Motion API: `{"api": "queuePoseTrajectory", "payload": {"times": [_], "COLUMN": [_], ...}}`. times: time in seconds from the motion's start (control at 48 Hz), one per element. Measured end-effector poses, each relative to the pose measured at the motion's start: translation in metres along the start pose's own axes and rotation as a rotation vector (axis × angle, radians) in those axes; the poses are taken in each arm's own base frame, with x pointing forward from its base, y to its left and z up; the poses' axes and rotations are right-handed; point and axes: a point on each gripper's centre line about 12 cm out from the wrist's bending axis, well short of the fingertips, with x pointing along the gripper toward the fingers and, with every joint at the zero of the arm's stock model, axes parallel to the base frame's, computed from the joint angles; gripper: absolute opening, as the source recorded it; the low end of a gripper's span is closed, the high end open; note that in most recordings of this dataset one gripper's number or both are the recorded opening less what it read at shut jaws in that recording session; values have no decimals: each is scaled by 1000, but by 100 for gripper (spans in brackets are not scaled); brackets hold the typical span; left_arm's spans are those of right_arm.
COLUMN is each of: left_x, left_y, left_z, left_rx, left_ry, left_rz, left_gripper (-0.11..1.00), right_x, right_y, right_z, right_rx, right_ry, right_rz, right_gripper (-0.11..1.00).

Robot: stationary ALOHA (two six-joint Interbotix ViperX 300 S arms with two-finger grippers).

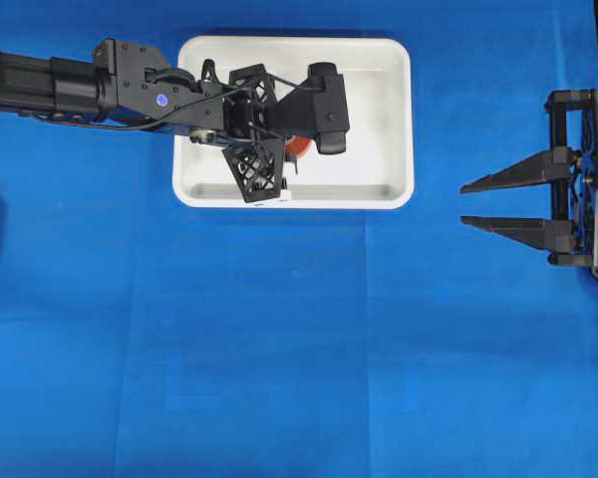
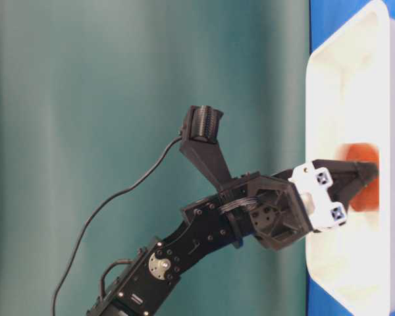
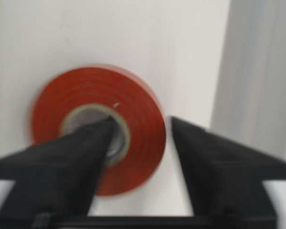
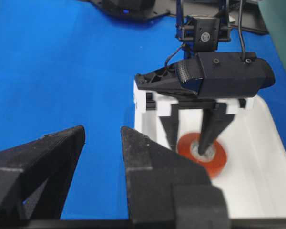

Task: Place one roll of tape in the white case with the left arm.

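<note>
Left end effector (image 4: 189,139): black lattice-framed unit with white clips, pointing down into the white case; its fingers stand apart.
Finger positions: one finger (image 3: 66,167) reaches into the pale core of the ring; the other finger (image 3: 214,167) stands outside the ring's outer edge, with a visible gap between finger and tape. The band of the ring lies between the two.
Grip state: spread, not clamped on the tape. The wrist view is blurred, so contact of the inner finger with the core cannot be confirmed.
Small flat orange-red roll of tape with grey-white core (image 3: 140,138): lies flat on the floor of the case, directly under the left end effector. In the overhead view only a sliver of it (image 1: 298,148) shows beside the gripper frame.
Large shallow white rectangular plastic case with rounded corners (image 1: 394,119): rests on the blue worktop (image 1: 299,339), in the upper middle of the overhead view. The tape sits in its left half, nearer the lower long wall.
Left arm (image 1: 70,85): black, jointed, extends from the left edge over the case rim; a thin cable runs along it.
Right end effector (image 1: 476,205): plain black, two pointed fingers held apart, nothing between them; stands at the right edge of the worktop, well apart from the case.
</note>
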Motion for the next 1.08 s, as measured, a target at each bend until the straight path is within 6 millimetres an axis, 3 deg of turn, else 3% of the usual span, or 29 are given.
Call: {"api": "queuePoseTrajectory", "payload": {"times": [0.063,0.104,0.292,0.604,1.084], "left_x": [-7,-16,-67,-147,-216], "left_y": [1,2,0,-17,-30], "left_z": [3,7,15,9,-30], "left_rx": [-3,-5,-4,11,8], "left_ry": [-14,-31,-127,-346,-806], "left_rz": [2,4,6,-25,-93], "left_gripper": [75,80,66,66,66], "right_x": [0,0,0,0,0], "right_y": [0,0,0,0,0], "right_z": [0,1,0,0,1], "right_rx": [0,0,-2,0,0], "right_ry": [0,-2,0,-2,-3], "right_rz": [0,0,0,0,0], "right_gripper": [-11,-11,-11,-11,-11]}}
